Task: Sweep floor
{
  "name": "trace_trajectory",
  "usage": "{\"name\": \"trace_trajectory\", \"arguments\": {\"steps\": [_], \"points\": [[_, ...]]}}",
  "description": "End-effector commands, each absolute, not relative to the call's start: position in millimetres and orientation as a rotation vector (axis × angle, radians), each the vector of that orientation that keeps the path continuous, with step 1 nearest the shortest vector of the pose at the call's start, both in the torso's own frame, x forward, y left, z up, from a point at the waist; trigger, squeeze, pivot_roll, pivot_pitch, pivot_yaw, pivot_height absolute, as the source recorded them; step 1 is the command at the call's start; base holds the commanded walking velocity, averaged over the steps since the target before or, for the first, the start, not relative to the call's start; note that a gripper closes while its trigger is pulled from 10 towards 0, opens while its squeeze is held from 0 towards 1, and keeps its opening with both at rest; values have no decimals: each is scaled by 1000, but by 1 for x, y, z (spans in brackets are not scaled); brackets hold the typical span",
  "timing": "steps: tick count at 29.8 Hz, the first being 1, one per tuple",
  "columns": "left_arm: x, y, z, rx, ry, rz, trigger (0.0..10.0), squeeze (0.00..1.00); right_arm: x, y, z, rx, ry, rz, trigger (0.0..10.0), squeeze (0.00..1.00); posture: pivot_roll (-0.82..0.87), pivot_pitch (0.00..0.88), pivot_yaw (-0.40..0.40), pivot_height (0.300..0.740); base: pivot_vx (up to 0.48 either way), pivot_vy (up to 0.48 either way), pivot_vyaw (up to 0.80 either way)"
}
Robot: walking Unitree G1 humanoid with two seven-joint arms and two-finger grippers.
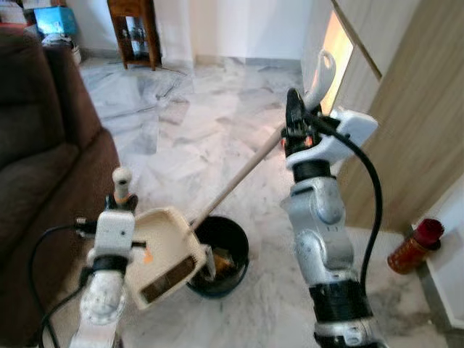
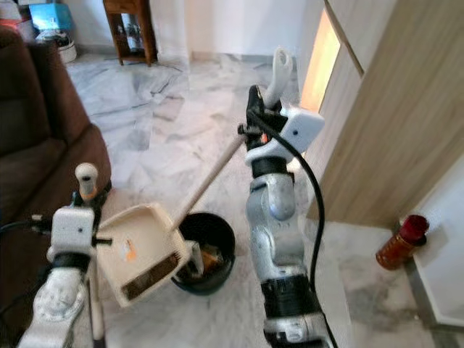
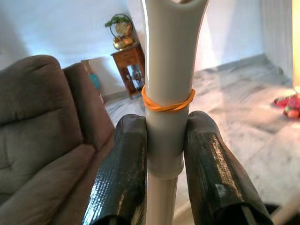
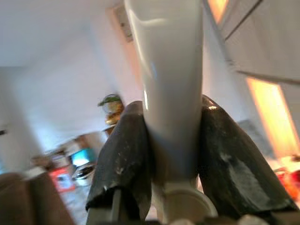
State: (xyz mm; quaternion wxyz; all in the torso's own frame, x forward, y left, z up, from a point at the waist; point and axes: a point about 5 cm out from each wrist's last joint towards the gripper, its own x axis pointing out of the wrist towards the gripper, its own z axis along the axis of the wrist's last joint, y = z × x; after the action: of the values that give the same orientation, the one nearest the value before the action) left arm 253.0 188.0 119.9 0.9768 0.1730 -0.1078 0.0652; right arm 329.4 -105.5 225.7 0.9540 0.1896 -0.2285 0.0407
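Observation:
A cream dustpan (image 1: 163,254) hangs tilted with its mouth over a black bin (image 1: 230,233) on the marble floor. My left gripper (image 1: 120,200) is shut on the broom's cream handle (image 3: 168,93), which has an orange rubber band around it; the black fingers (image 3: 124,173) press on both sides. My right gripper (image 1: 295,122) is raised and shut on the dustpan's pale grip (image 4: 171,84). The dustpan's stick (image 1: 239,177) slants down from it to the dustpan. The broom's head is out of sight below my left gripper.
A brown sofa (image 1: 36,145) stands close on my left. A wood-panelled wall (image 1: 413,130) rises on the right, with a red bottle (image 1: 415,245) on the floor at its foot. A wooden side table (image 1: 134,29) stands far back. Open marble floor lies ahead.

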Motion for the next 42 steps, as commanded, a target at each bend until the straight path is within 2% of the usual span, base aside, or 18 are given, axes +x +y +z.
{"name": "trace_trajectory", "arguments": {"steps": [1,30,42], "points": [[253,193,132,361,-268,150,10000,0,325,-93,248,411,-549,132,10000,0,177,0,-3,740,315,0,0],[253,191,134,350,-276,149,10000,0,324,-92,248,406,-552,133,10000,0,179,0,-2,740,316,0,0],[251,187,134,334,-287,131,10000,0,323,-92,249,378,-564,133,10000,0,167,0,2,740,0,0,0]]}}
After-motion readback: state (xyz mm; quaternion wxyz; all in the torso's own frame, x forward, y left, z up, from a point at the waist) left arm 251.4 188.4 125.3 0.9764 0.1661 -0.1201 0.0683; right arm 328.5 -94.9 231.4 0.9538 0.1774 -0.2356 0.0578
